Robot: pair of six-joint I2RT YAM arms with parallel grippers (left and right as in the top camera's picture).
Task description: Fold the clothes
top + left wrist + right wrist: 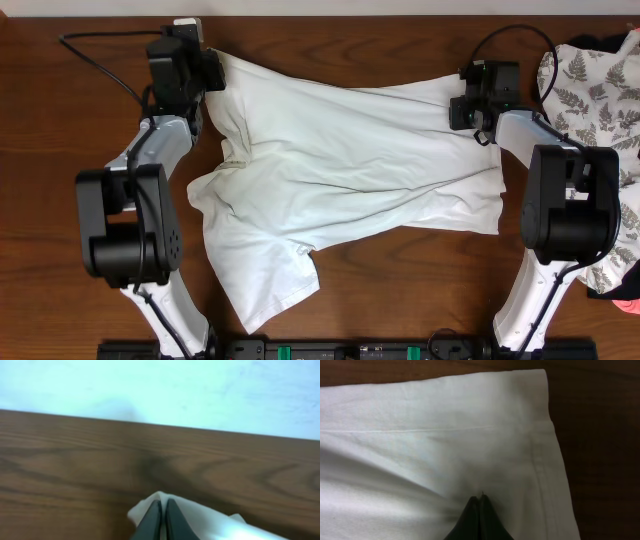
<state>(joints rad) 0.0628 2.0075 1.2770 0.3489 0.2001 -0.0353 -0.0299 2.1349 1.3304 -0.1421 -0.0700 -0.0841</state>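
Both arms are on the white T-shirt (340, 170), which lies spread on the table (60, 150) between them, no chest print showing

Left gripper (161, 510): jaws pressed together, a small tuft of white cloth pinched at the tips. Only bare wood ahead of it, so it has the shirt's extreme corner and the whole garment trails behind and to its right

Right gripper (479, 505): jaws closed tight with fabric bunching into the tips, so I read it as a pinch. The hem corner sits ahead and to the right of its fingers; the rest of the cloth runs off to its left

Key relation: the shirt's long axis runs gripper to gripper across the table, with the held edge on the far side and the loose body and one sleeve sagging back toward the arm bases. Neither arm is nearer, since each owns one end. My guess is that any fold has to carry that far edge back toward the bases, both arms together

Fern-print cloth (590, 80) lies just outboard of the right gripper, so there's a snag risk there
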